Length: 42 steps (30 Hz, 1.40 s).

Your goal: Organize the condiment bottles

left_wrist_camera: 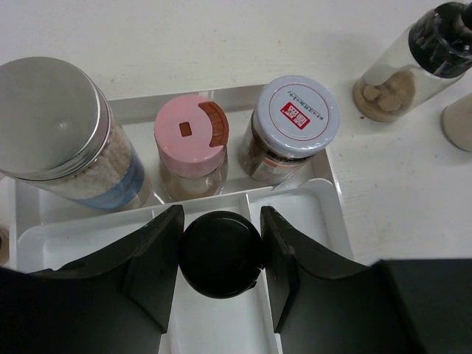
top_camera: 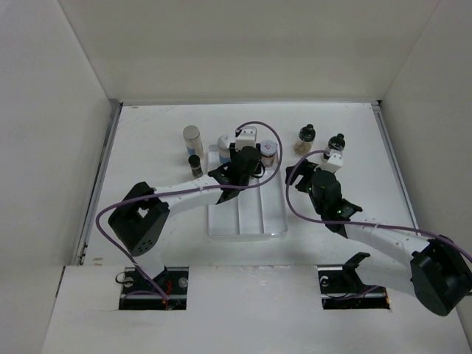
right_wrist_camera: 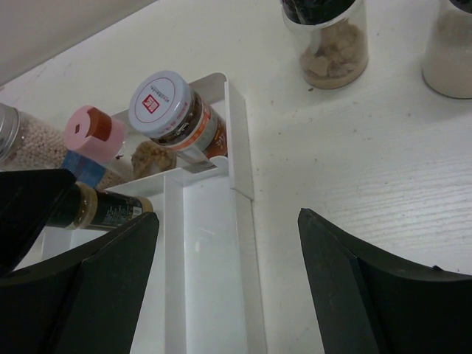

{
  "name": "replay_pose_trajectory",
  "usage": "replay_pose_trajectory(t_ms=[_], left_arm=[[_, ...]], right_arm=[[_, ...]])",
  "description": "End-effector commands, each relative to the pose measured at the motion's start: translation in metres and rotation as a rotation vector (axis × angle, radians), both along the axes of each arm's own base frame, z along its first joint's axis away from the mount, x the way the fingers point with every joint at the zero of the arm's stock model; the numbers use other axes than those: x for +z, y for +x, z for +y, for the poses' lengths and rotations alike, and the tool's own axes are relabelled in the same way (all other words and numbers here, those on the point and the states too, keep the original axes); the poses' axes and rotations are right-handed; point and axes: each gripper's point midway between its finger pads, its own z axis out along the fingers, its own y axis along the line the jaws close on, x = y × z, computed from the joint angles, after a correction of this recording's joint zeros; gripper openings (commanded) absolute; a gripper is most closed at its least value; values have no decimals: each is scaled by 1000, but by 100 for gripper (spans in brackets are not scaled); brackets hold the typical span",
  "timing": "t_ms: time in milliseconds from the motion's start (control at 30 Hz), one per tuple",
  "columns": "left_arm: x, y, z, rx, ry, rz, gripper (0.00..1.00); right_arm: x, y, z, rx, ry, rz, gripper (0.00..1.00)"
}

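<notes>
The left gripper [left_wrist_camera: 221, 230] pinches a black-capped bottle [left_wrist_camera: 221, 254] over the white tray's [left_wrist_camera: 302, 214] middle compartment, just short of the pink-capped bottle [left_wrist_camera: 190, 136] at the far wall. The right gripper [right_wrist_camera: 225, 232] hangs spread above the tray's right rim.

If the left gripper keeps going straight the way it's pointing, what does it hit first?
Probably the pink-capped bottle, straight ahead of the black-capped bottle its fingers hold, in the white tray; depth is unclear.
</notes>
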Motion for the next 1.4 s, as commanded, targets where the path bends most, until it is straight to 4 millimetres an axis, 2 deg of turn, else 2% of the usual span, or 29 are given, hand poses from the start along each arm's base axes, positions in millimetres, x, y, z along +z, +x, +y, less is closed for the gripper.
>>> replay_pose_trajectory(t_ms=[0,167,333,400,433,500,600,700,767,833,1067,1167,1367], left_arm=[[24,11,-14,-3,-66,-74,27],[5,11,-5,20,-42,-67,30],[-4,7,-4,20,-29,-58,43],[-5,7,-2,25,-26,-59,54],[-5,7,-1,27,-24,-57,55],[-2,5,0,26,-28,-64,59],[10,3,5,29,-40,-81,72],[42,-6,15,23,-68,-129,75],[57,-12,32,48,-83,-158,73],[60,-13,56,91,-77,-164,72],[27,0,170,340,-44,-97,72],[19,9,185,355,-49,-72,73],[0,29,189,351,-26,-25,75]], right_arm=[[13,5,1,-10,37,-42,83],[11,6,2,-5,28,-38,84],[8,7,1,-9,21,-33,85],[8,7,0,-15,18,-34,87],[7,7,-1,-18,20,-34,87],[6,7,0,-13,21,-27,87],[10,7,-1,-20,18,-38,88],[8,6,-2,-22,25,-36,89],[10,7,-2,-23,18,-40,89],[8,7,-3,-29,16,-37,89],[7,9,3,-12,19,-41,89],[7,9,12,16,19,-39,90],[4,10,20,41,-1,-31,92]])
